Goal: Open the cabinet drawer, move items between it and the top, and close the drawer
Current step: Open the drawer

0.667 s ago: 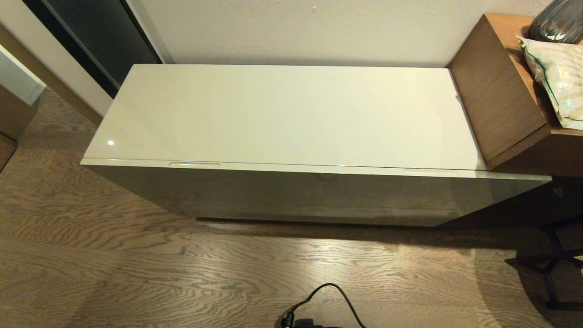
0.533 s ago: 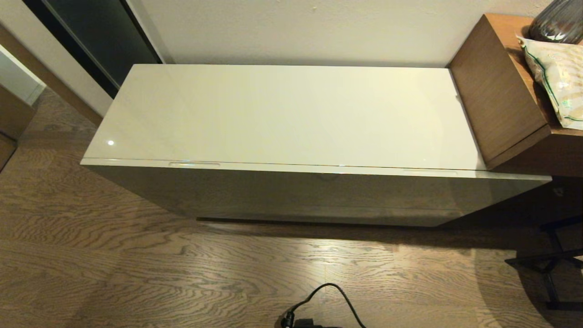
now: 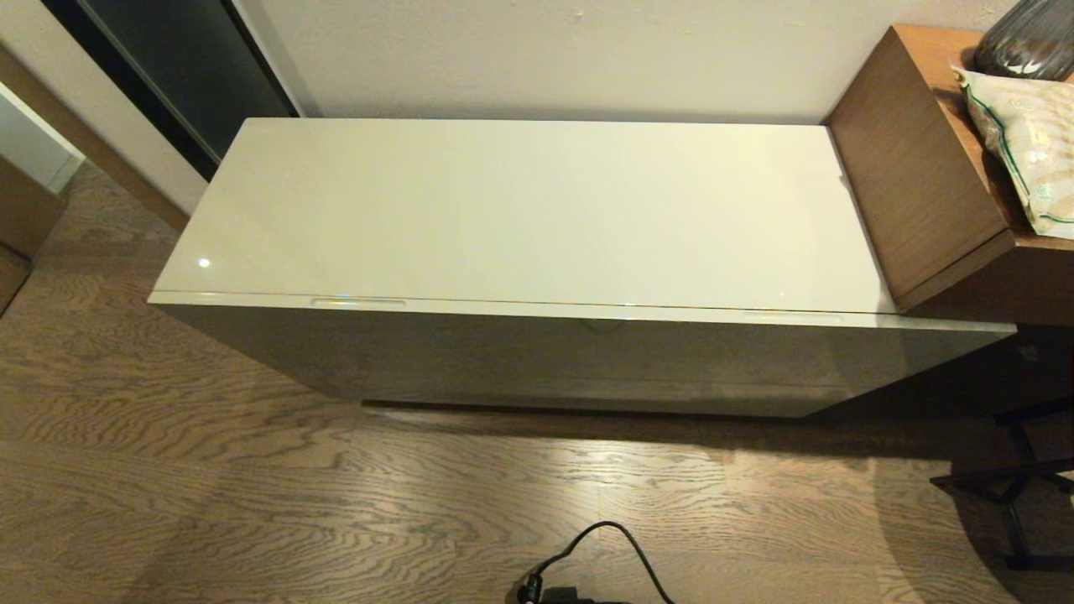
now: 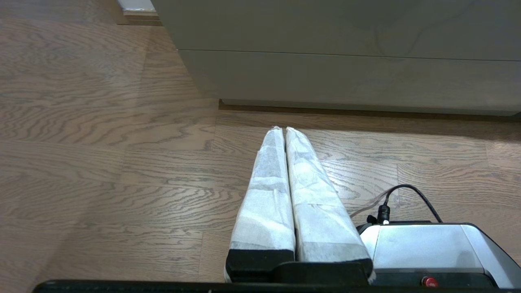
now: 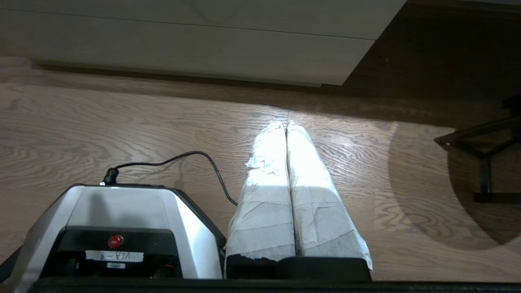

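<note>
The glossy cream top of the cabinet is bare. Below its front edge the beige cabinet drawer is closed, with two slim handle slots along its upper edge. No slippers show in any view. Neither arm appears in the head view. My left gripper hangs low over the wooden floor in front of the cabinet, its white-wrapped fingers pressed together and holding nothing. My right gripper hangs likewise over the floor near the cabinet's right end, shut and empty.
A taller brown wooden desk abuts the cabinet's right end, carrying a printed packet and a dark vase. The robot's base and its black cable lie on the floor. A black metal frame stands at right.
</note>
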